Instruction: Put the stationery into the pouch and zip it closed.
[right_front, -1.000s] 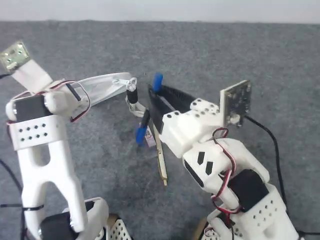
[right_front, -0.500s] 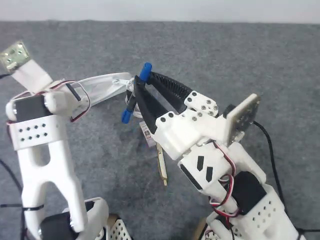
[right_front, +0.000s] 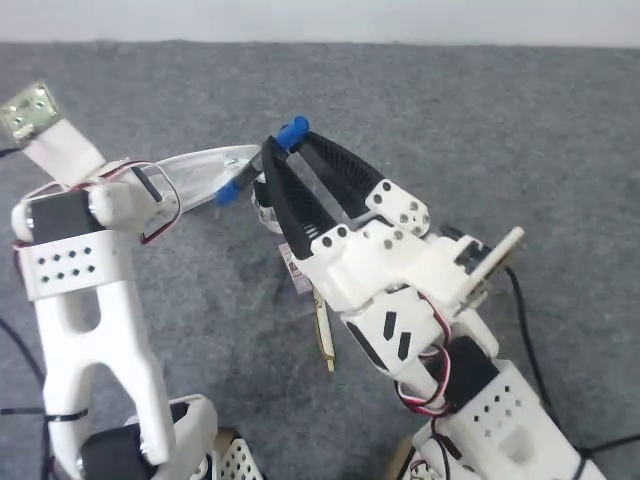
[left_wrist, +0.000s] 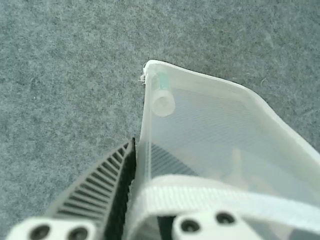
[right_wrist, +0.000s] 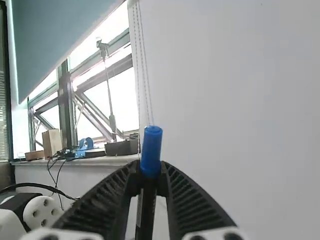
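Right pincer (right_front: 283, 150) clamped on blue-capped pen (right_front: 292, 132), lower end just beside pouch (right_front: 200, 170) mouth. Left pincer (left_wrist: 140, 190) grips pouch edge above worktop (right_front: 450, 120). Insertion step, judged. Next: slide pen in, release.

A grey felt-covered bench (right_front: 500, 120) carries 1 slim wooden ruler (right_front: 322, 335); 1 small white block (right_front: 293, 270) lies just beside the ruler's far end.
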